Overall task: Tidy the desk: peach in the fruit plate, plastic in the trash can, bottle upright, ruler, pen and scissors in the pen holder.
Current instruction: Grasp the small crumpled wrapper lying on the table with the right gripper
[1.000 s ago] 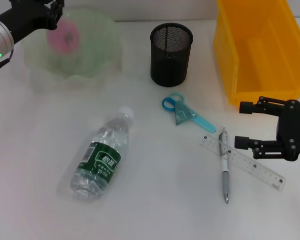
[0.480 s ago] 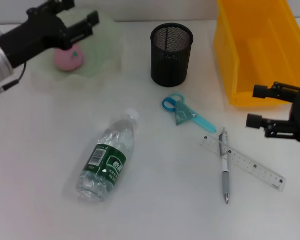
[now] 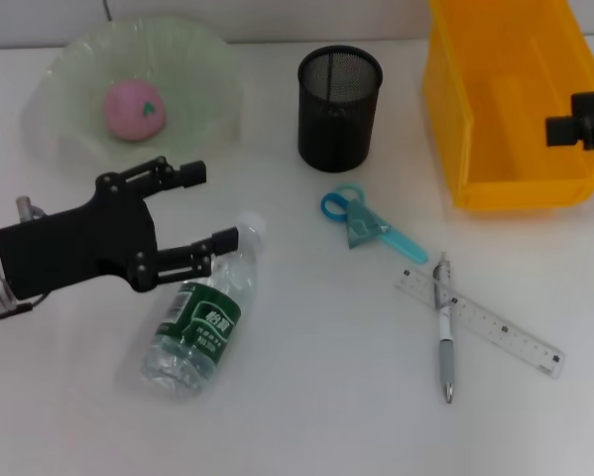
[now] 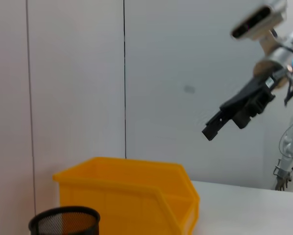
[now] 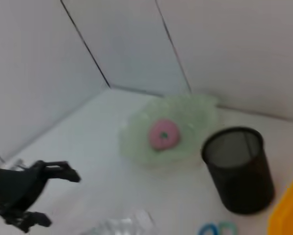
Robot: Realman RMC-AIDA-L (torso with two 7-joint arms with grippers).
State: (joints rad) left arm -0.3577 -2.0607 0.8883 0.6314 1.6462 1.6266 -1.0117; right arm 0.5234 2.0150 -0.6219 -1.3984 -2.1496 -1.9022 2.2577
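Note:
A pink peach [image 3: 134, 109] lies in the green fruit plate [image 3: 212, 69]. A clear bottle [image 3: 199, 317] with a green label lies on its side. My left gripper [image 3: 209, 206] is open, just above the bottle's cap end, with nothing in it. Blue scissors [image 3: 363, 224], a clear ruler [image 3: 495, 327] and a pen [image 3: 444, 337] lying across it are on the table right of centre. The black mesh pen holder [image 3: 339, 94] stands empty behind them. My right gripper [image 3: 574, 117] is open at the right edge, over the yellow bin [image 3: 475, 149]. The bottle and the bin are plastic.
The right wrist view shows the peach [image 5: 163, 134], the pen holder [image 5: 239, 169] and my left gripper [image 5: 36, 196]. The left wrist view shows the bin [image 4: 131, 196] and my raised right gripper [image 4: 229, 115].
My left gripper left the peach in the plate and moved forward to the bottle. My right gripper rose from beside the ruler to the far right, over the bin.

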